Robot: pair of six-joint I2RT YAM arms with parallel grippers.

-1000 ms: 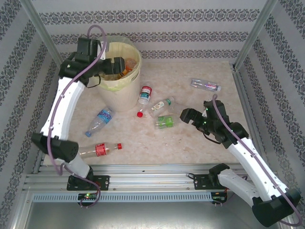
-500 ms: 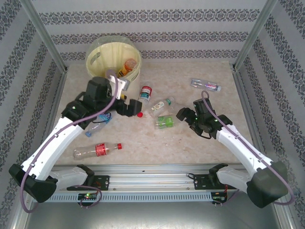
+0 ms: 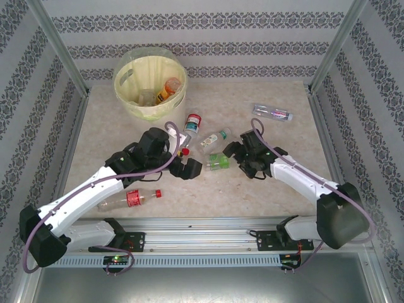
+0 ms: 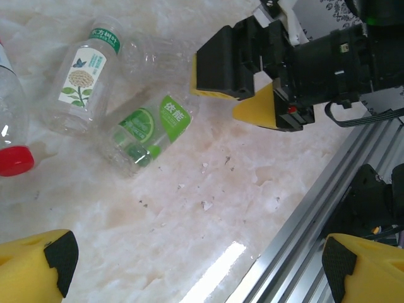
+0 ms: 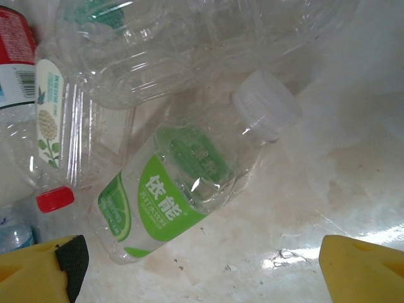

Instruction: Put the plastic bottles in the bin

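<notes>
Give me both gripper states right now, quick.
Left gripper: open, holding nothing.
Right gripper: open, holding nothing; a green-label bottle lies just ahead of it, not gripped.

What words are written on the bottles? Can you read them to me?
"依能": white letters on the green-label bottle.
Flower-label bottle: white characters on its green band, too small to read for sure.
Red-label bottle: white writing, too blurred to read.
Red-and-white bottle: a barcode and tiny print, not readable.
</notes>
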